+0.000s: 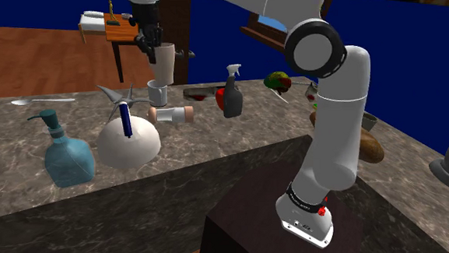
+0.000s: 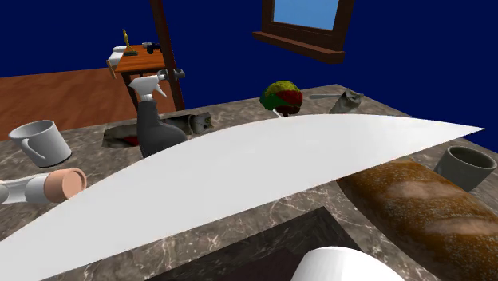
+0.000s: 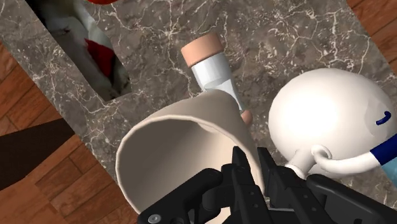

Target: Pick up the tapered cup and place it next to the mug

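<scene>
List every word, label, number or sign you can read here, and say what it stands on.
No readable text anywhere.
The tapered cup, mug, spray bottle, blue soap dispenser and lying bottle: plain, no print shows.
Small dark marks on the arm's base: too small to read.

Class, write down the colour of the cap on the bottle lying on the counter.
Peachy tan cap; the second exterior view shows it best.
</scene>
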Available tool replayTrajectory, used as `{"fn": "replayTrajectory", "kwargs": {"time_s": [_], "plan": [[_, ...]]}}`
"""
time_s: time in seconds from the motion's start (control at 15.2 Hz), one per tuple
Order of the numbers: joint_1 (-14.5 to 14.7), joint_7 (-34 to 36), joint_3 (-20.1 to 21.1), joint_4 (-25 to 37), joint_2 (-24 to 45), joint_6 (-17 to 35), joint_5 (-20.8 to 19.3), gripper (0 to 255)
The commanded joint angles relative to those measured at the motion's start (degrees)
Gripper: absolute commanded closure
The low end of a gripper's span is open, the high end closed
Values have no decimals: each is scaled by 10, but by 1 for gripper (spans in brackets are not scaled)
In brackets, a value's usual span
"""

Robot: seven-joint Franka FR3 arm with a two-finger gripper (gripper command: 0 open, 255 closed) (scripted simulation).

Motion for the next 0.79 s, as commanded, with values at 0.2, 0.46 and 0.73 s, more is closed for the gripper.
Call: {"fn": "replayTrajectory", "kwargs": {"time_s": [0.2,0.46,0.73], "plan": [[32,15,2,184,125,-60,-15,255],[24,22,4,98,93,-8,-11,255],[19,26,5,35,74,36,-9,255]]}}
